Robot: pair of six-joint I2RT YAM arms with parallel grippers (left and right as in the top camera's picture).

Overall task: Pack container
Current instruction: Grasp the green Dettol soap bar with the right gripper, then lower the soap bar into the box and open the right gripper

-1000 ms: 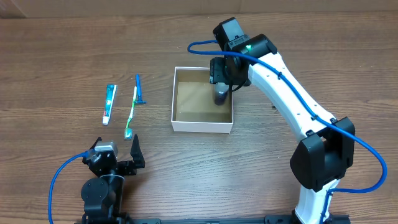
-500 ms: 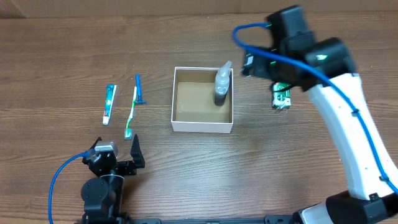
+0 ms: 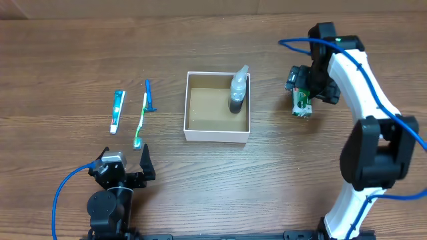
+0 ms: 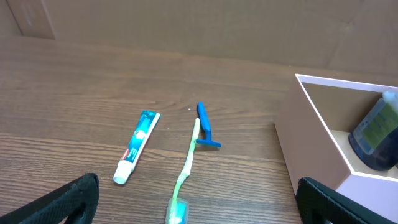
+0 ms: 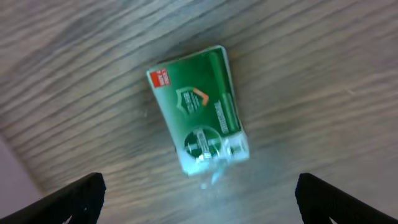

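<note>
right pincer point(image 3: 303, 91) hangs apart over a green pack point(image 3: 303, 105); left pincer point(image 3: 125, 164) is apart too; bottle point(image 3: 238, 90) leans in the box point(image 3: 217, 135).

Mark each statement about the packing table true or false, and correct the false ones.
1. A bottle is inside the container. True.
2. The green packet lies in the container too. False: it lies on the table, to the container's right.
3. The toothpaste tube, toothbrush and razor lie on the table, outside the container. True.
4. The right gripper is shut on the green packet. False: it is open above the packet, holding nothing.
</note>
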